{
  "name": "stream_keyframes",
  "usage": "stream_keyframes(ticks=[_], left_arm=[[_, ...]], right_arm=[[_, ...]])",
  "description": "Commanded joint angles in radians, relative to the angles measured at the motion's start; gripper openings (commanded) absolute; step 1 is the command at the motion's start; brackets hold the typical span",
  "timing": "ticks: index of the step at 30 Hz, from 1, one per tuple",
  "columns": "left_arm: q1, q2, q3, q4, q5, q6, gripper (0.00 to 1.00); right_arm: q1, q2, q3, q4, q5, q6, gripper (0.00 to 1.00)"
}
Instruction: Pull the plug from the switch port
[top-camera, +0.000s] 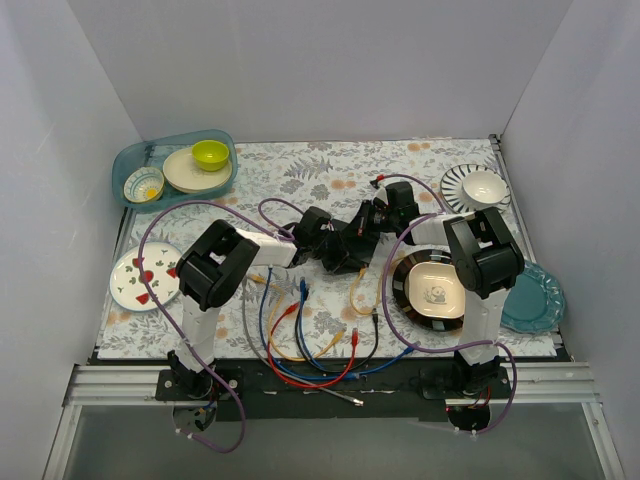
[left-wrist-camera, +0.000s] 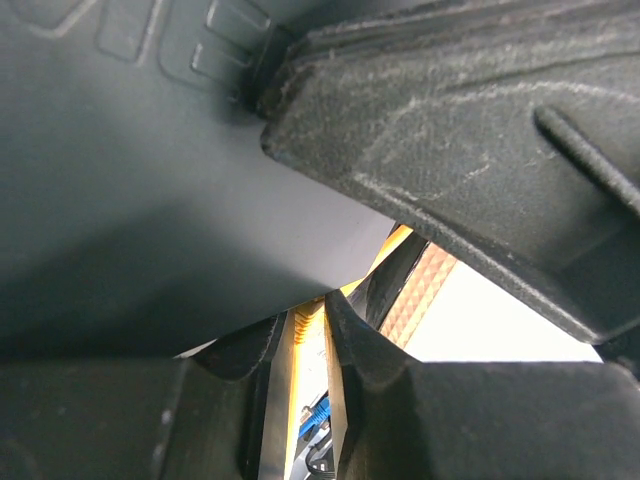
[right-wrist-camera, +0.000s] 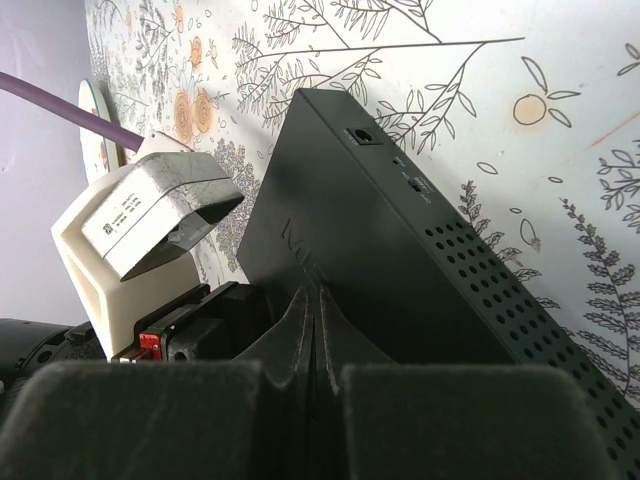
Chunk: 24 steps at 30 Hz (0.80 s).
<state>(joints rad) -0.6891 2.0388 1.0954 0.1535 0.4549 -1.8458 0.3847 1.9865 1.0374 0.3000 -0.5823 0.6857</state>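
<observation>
- The tray (top-camera: 122, 160) sits at the far left corner of the mat with a green bowl (top-camera: 210, 154) in it; nearer me, a flowered plate (top-camera: 145, 276) lies at the left edge.
- My left claw (top-camera: 322, 238) reaches in to mid-mat; from its own camera the fingers (left-wrist-camera: 480, 420) stand nearly together, a thin slit between them showing something yellow and a bit of blue; I cannot tell whether they grip anything.
- Loose cables (top-camera: 301, 296) in blue, red, yellow and black trail from mid-mat toward my bases.
- The switch (top-camera: 345, 255) lies mid-mat, hemmed in between both claws; in the right wrist view its plain face (right-wrist-camera: 400, 270) takes up the middle and lower part of the frame, one edge showing a round socket and vent holes; the port row and the plug are hidden from me.
- My right claw (right-wrist-camera: 317, 310) comes in from the right; its fingers are pressed together with only a seam between them, tips against the switch's face; I cannot tell whether anything is pinched.
- The panda plate (top-camera: 405, 290) lies just right of the switch, under my right arm; a striped plate (top-camera: 455, 185) sits behind it; a teal plate (top-camera: 535, 300) lies at the right edge.
</observation>
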Motion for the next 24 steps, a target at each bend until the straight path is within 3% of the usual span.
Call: stream_keyframes(ticks=[1,8,16,22,24], left_arm=[[0.003,0.043,-0.017,-0.092,-0.085,-0.033,0.01],[0.003,0.023,-0.06,-0.06,-0.065,-0.007,0.0],[-0.003,-0.08,-0.239,0.043,-0.01,0.042,0.0],[-0.001,-0.24,-0.33,0.026,-0.068,0.089,0.0],[0.002,-0.308,-0.327,-0.067,-0.14,0.123,0.0]], right_arm=[[0.006,0.083,-0.1,-0.309,0.107,-0.077,0.01],[0.006,0.086,-0.1,-0.309,0.107,-0.078,0.01],[0.003,0.103,-0.091,-0.309,0.113,-0.08,0.01],[-0.004,0.098,-0.089,-0.309,0.13,-0.087,0.01],[-0.003,0.072,-0.08,-0.323,0.15,-0.095,0.01]])
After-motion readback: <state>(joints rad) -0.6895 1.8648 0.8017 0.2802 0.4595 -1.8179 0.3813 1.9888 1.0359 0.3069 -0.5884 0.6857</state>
